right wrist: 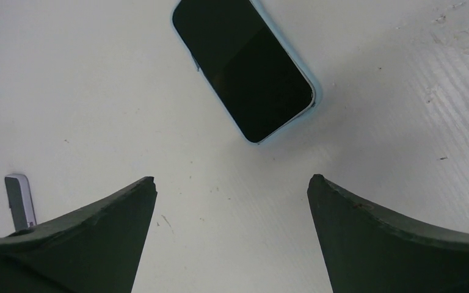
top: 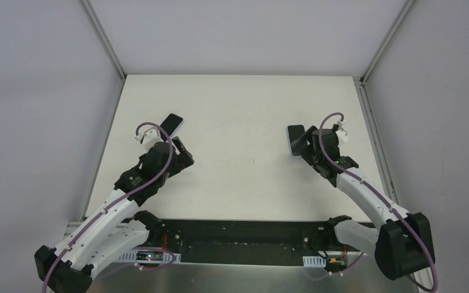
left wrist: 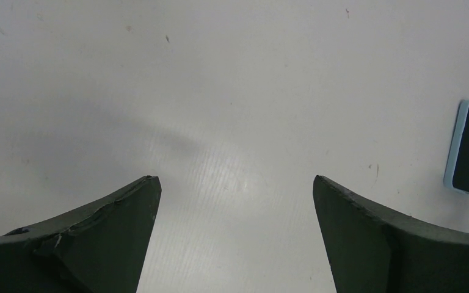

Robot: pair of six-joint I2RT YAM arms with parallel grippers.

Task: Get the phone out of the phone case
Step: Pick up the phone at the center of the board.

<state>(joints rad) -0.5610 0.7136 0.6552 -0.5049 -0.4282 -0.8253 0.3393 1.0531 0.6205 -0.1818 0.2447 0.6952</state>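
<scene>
Your flat white counter (top: 238, 110) carries two things, well apart. On your right lies a rectangular light-blue phone case (right wrist: 315, 96), flat, its opening filled by a glossy black face (right wrist: 244, 67). That face reads as the phone's screen, still seated, though you cannot rule out dark lining. Far to the left lies a slim dark slab (top: 172, 124) with a pale rim, too small to identify.

You look to be at the approach, with nothing gripped. Next, one pincer has to pin the case while the other peels a corner free.

Your left pincer (left wrist: 235, 183) is spread wide over bare counter, touching nothing. Your right pincer (right wrist: 232, 180) is equally wide and empty, the case just ahead of its tips.
</scene>
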